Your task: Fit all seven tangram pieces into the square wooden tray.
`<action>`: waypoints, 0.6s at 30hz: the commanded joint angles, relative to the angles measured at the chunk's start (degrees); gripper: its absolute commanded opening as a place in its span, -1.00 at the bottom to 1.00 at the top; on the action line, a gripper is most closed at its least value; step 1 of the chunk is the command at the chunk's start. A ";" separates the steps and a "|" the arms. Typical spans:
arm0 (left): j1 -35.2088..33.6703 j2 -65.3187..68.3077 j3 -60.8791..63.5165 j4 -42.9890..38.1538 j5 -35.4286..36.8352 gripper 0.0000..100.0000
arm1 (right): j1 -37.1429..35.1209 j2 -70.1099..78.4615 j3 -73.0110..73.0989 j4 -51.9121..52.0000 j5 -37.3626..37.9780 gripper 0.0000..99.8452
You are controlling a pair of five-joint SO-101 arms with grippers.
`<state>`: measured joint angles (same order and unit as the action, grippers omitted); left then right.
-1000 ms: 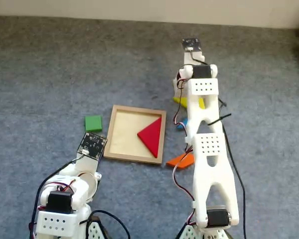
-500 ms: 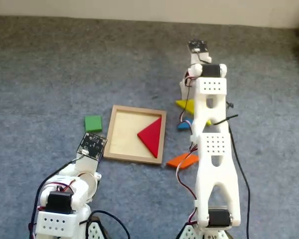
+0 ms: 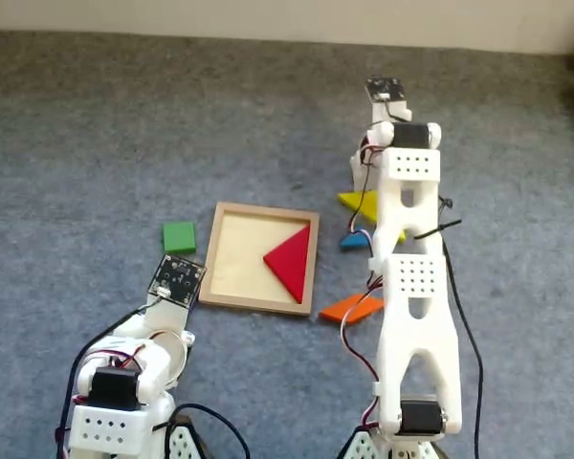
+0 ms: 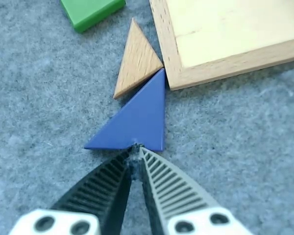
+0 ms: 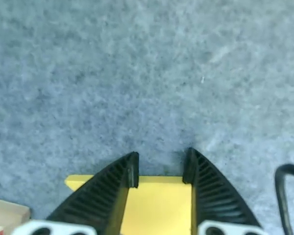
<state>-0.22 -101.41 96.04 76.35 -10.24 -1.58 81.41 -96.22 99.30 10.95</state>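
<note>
**High view.** The tray [image 3: 211,256] holds one piece, a red triangle [image 3: 292,260] against its far-right side. A green square [image 3: 179,236] lies just outside the tray's left rim. The right arm [image 3: 408,277] stretches out over the yellow piece [image 3: 354,202], with a light-blue piece [image 3: 353,241] and an orange piece [image 3: 350,307] beside it on the carpet [image 3: 96,143]. Judgement: early in the task, six pieces to go.

**Left wrist view.** The left gripper [image 4: 135,149] has its jaws pressed together, holding nothing. The tips touch the near edge of the blue triangle [image 4: 139,122]. Beyond that triangle is the wooden triangle [image 4: 137,61], touching it corner to corner, and the tray corner [image 4: 175,68] is beside both.

**Right wrist view.** The right gripper [image 5: 160,165] has its jaws partly open, with nothing clamped. The yellow piece [image 5: 157,208] lies between and just behind the tips, its far edge level with them.

**Step in hand (judged).** Picking up the yellow piece. The next move calls for lowering the jaws around its edges, closing them squarely, then carrying it over to the tray.
</note>
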 commanded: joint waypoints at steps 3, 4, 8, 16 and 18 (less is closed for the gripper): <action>-0.04 -2.15 1.10 0.35 -0.18 -0.99 | 5.58 -8.13 -4.53 2.07 0.70 -0.64; -0.04 -2.15 1.10 0.35 -0.18 -0.99 | 5.58 -9.01 -4.53 2.07 0.70 -0.64; -0.04 -2.15 1.10 0.35 -0.18 -0.99 | 5.14 -12.26 -1.80 2.07 0.79 -0.64; -0.04 -2.15 1.10 0.35 -0.18 -0.99 | 1.71 -30.11 28.88 1.89 0.79 -0.40; -0.04 -2.15 1.10 0.35 -0.18 -0.99 | -0.04 -35.56 38.55 1.80 0.88 -0.37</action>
<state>-0.22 -101.41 96.04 76.35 -10.24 1.58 57.41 -69.14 100.35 11.12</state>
